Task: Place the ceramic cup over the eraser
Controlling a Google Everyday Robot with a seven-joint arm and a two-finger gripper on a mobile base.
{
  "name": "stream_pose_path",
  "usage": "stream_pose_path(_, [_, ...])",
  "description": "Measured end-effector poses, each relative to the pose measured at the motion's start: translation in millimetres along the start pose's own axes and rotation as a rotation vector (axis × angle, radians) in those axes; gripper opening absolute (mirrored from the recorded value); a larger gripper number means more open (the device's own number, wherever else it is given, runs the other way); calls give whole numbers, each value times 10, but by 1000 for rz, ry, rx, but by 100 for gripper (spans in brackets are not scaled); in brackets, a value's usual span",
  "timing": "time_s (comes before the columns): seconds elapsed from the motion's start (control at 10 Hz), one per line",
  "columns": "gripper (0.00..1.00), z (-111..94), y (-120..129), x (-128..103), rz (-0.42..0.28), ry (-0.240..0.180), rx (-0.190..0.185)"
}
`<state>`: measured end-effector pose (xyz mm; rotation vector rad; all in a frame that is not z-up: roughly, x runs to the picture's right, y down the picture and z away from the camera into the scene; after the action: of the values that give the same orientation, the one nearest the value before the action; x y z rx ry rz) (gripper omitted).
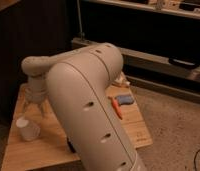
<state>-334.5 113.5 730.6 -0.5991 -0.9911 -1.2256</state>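
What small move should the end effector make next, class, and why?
Probably lower it, easing left in the image: the open end effector hangs just above and slightly right of the ceramic cup, which sits ungripped on the wooden table.

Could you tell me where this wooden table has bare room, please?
Bare: the wooden table's front edge before the small white ceramic cup, and its front-right corner beside the long orange object. Crowded: the open gripper hangs over the cup.

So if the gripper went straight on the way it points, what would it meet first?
Likely the small white ceramic cup: the gripper hangs above it, fingers open and pointing down, though depth is unclear.
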Motion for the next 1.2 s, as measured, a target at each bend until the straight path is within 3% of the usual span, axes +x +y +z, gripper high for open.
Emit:
stream_pose_path(0.4, [65,110,-230,87,-16,-7,0])
stream_pose_path(0.7, [65,143,-171,68,-12,-21,-8])
stream_pose_path(1.2, [65,125,-143,-153,-32,-5,-31])
